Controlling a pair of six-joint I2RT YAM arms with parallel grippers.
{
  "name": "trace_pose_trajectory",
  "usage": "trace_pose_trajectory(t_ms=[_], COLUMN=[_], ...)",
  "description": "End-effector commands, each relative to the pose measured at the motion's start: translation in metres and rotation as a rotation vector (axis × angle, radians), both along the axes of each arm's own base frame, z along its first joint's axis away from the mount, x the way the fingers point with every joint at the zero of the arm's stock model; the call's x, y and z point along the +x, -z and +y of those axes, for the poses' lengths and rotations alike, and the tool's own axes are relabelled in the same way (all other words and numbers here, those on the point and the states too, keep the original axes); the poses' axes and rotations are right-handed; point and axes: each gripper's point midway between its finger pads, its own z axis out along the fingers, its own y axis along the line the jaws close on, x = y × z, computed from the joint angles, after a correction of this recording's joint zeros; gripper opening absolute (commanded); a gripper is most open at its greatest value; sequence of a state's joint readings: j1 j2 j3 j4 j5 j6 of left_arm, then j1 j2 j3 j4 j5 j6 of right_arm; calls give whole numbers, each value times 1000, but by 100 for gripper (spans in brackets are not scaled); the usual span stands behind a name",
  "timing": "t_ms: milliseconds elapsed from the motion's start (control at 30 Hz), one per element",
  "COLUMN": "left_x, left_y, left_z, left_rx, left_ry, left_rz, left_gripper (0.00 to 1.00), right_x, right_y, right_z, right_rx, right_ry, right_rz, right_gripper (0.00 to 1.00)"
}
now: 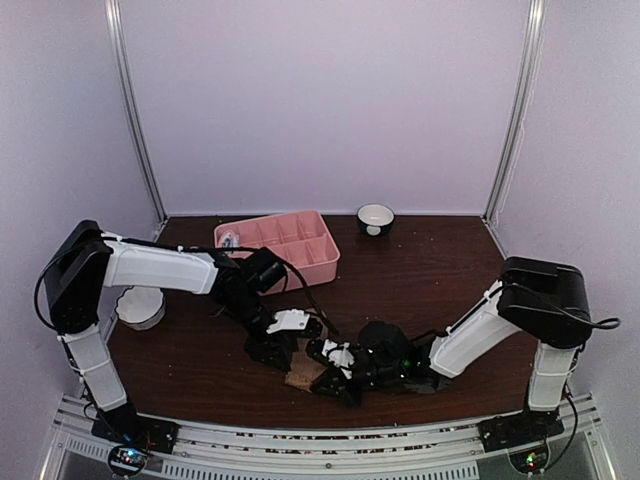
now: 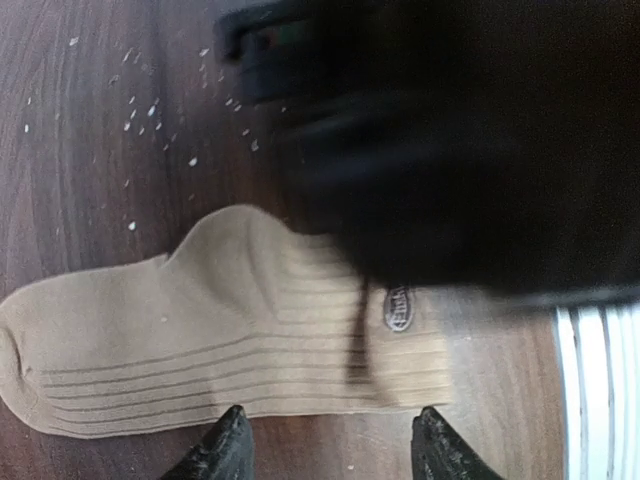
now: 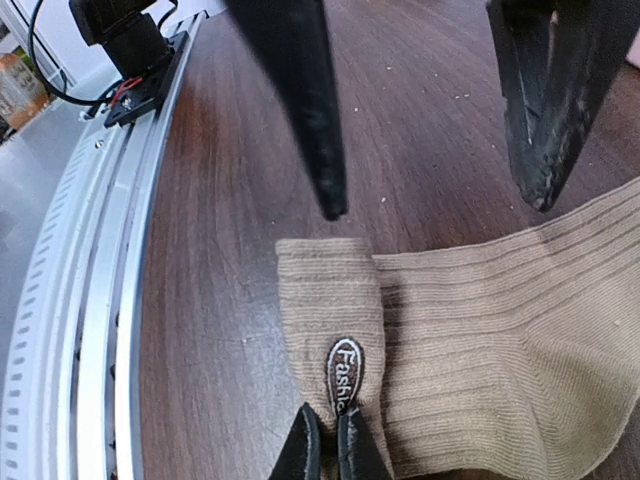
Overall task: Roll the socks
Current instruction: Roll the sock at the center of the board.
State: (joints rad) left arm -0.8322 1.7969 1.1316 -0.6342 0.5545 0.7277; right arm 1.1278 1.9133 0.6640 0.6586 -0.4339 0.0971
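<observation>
1. Cuff of the tan sock [image 3: 480, 340], folded over, sits clamped between the closed tips of the right pincer [image 3: 328, 448], with the logo patch [image 3: 343, 372] just ahead of them.
2. Jaws of the left pincer [image 2: 333, 435] stand apart and empty, the sock lying flat just beyond its tips.

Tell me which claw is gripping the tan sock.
The right claw, pinched shut on the tan sock beside its logo patch. The left claw stands open above the sock, holding nothing.
</observation>
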Motion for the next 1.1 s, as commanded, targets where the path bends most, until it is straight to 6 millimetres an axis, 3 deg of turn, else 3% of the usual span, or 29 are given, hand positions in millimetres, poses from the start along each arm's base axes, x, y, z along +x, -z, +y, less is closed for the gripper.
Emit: trace_pose_trajectory(t_ms=[0, 100, 267, 333, 433, 467, 500, 533, 733, 867, 1067], left_x=[-12, -9, 35, 30, 5, 0, -6, -12, -34, -46, -33], left_y=[-26, -42, -56, -57, -45, -39, -36, -33, -36, -20, 6], left_z=[-9, -10, 6, 14, 19, 20, 22, 22, 15, 13, 7], left_rx=[-119, -171, -184, -197, -166, -148, -141, -133, -143, -121, -42], left_ry=[68, 30, -188, -174, -82, -63, -43, -22, 41, 95, 80], left_rz=[-68, -107, -143, -108, -75, -75, -79, -80, -120, -131, -194], left_gripper=[56, 56, 57, 57, 58, 68, 92, 97, 96, 84, 72], right_x=[-46, -42, -39, -41, -43, -43, -43, -43, -44, -44, -48], right_y=[112, 116, 123, 124, 122, 121, 121, 121, 123, 124, 125], right_z=[-92, -96, -102, -101, -98, -97, -97, -96, -95, -93, -88], right_rx=[-468, -492, -544, -552, -549, -549, -556, -564, -585, -576, -564], right_ry=[47, 65, 93, 93, 100, 106, 115, 122, 151, 191, 205], right_rz=[326, 334, 338, 361, 403, 420, 438, 456, 530, 608, 686], right_gripper=[0, 0, 0, 0, 0, 0, 0, 0, 0, 0, 0])
